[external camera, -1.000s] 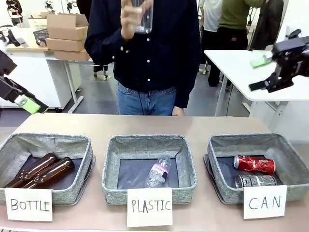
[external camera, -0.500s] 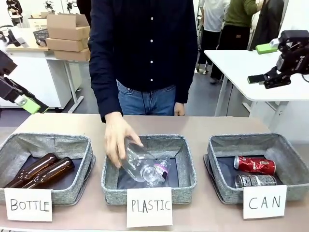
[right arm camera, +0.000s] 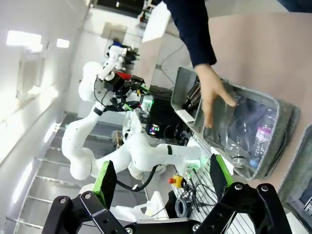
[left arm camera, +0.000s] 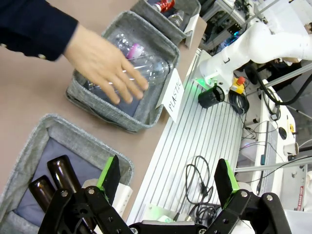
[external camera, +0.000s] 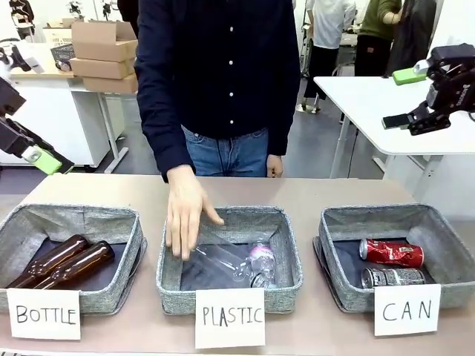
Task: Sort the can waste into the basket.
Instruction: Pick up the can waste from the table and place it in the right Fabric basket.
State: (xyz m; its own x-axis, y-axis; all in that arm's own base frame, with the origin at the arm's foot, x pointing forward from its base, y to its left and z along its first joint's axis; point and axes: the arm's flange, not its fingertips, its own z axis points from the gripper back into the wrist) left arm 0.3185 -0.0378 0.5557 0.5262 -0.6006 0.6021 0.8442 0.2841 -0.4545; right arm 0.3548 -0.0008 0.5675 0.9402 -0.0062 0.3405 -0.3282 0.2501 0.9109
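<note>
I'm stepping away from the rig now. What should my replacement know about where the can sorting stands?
Left gripper: jaws open, empty, raised off the table.
Right gripper: jaws open, empty, raised.
Red can and black-and-silver can both lie in the CAN basket.
Person's hand is over the PLASTIC basket, where clear bottles lie.
Can sorting looks done; no can left on the table.

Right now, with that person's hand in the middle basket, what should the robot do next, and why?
Probably hold both arms where they are. The red can and the black-and-silver can already lie in the CAN basket, the left gripper and right gripper hang open, raised off to the sides, and the person's hand reaches into the PLASTIC basket.
</note>
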